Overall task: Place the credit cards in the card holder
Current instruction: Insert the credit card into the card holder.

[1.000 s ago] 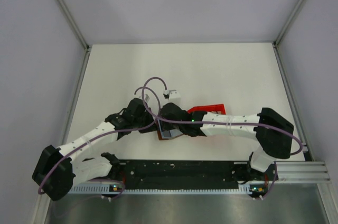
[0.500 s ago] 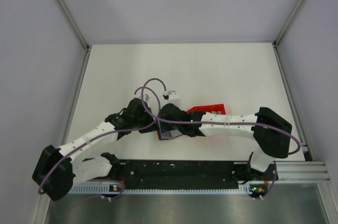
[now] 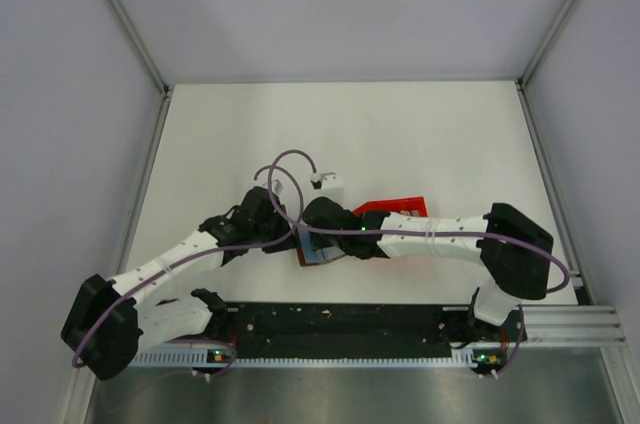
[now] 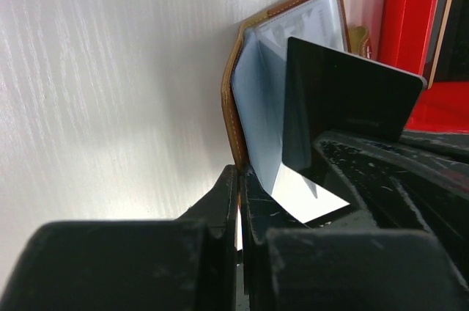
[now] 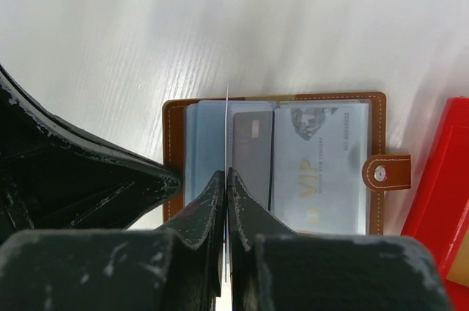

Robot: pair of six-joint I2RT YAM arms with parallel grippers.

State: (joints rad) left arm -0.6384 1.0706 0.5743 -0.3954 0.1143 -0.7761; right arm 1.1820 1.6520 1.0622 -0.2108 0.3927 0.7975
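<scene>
Standing edgewise: card (image 4: 344,105) across card holder (image 5: 172,135)

The card holder (image 3: 316,254) lay open on the desk (image 3: 400,134), toward 6 o'clock of the desk's centre, with the box (image 3: 395,208) just beside it at 2 o'clock. The left pincer (image 4: 239,179) sat at the card holder's 9 o'clock, clamped on its edge. The right pincer (image 5: 226,179), at the end of an arm lying toward 3 o'clock, gripped a card (image 4: 344,105) standing on edge above the open leaves. A second card (image 5: 319,172) sat in a sleeve on the side nearest the box.
</scene>
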